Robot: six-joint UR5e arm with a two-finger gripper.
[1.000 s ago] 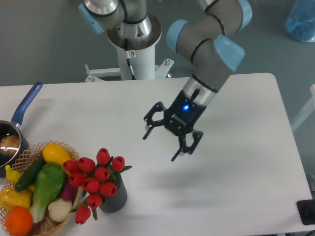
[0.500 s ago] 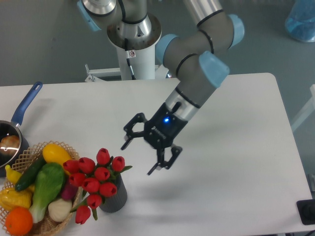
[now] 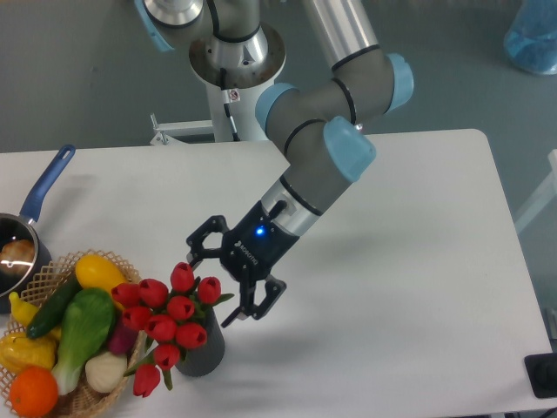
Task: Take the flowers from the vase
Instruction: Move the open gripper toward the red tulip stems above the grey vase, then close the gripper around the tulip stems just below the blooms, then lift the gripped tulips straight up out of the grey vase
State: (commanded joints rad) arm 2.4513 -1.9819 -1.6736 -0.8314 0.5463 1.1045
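Observation:
The flowers [image 3: 170,318], a bunch of red tulip buds with green stems, stand in the vase [image 3: 202,350], a short dark grey ribbed cylinder near the table's front left. My gripper [image 3: 213,286] is open, its fingers [image 3: 246,306] spread wide. It hangs just above and to the right of the top buds, with one finger by the upper bud and the other beside the right-hand bud. It holds nothing.
A wicker basket [image 3: 52,274] of toy vegetables and fruit stands right against the flowers on the left. A blue-handled saucepan [image 3: 35,205] sits at the left edge. The white table [image 3: 418,287] stretches to the right. The arm's base column [image 3: 235,78] is at the back.
The gripper has moved left and down across the table, from the middle to just beside the flowers. It has stayed open. The flowers and vase have not moved.

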